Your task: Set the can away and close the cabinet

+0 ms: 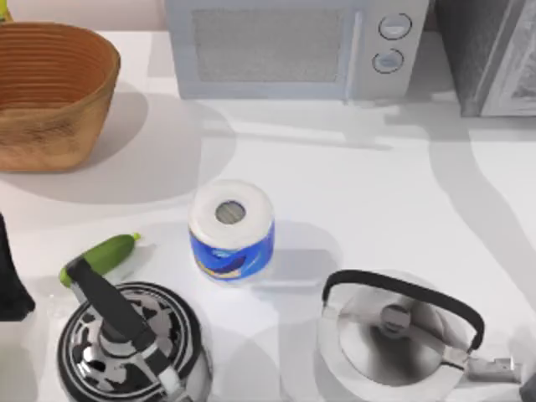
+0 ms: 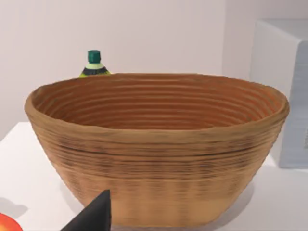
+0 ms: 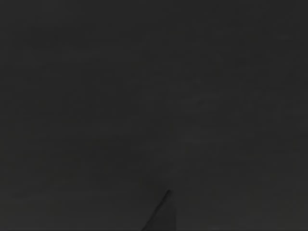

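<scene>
We're closing the cabinet (image 1: 490,59) next, its door ahead of our right fingers in a dark view, finger state unclear.

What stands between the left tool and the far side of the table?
The basket stands straight ahead of the left tool; a green-capped bottle rises behind its rim. The right wrist view is dark.

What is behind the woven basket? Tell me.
A bottle with a green cap stands behind the basket, its top above the rim; the basket's wall hides the rest.
</scene>
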You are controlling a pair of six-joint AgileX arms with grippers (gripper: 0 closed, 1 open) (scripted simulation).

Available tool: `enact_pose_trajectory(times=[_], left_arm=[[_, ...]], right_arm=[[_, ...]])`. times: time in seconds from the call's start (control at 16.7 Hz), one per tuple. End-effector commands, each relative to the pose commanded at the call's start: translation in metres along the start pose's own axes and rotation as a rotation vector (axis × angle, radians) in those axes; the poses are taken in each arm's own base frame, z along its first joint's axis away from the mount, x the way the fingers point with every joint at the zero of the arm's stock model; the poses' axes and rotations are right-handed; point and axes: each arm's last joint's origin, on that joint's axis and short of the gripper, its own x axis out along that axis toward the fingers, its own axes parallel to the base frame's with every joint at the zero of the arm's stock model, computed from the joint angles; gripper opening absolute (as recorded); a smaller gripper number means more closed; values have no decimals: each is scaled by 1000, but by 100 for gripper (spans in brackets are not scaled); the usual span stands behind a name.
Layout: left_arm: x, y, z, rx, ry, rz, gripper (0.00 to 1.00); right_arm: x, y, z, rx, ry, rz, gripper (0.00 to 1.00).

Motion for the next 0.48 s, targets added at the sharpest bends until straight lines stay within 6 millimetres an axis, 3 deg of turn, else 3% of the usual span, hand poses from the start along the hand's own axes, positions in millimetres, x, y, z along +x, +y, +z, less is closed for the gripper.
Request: enact_pose_trajectory(times=[0.12, 0.36, 0.48], left_arm=[[0, 0, 0, 0, 0, 0, 100], [0, 0, 0, 0, 0, 0, 100], [0, 0, 0, 0, 0, 0, 100]], right_arm=[[6, -1, 2, 3, -7, 1, 100], [44, 3, -2, -4, 8, 0, 100], [50, 1, -1, 0, 0, 0, 100]])
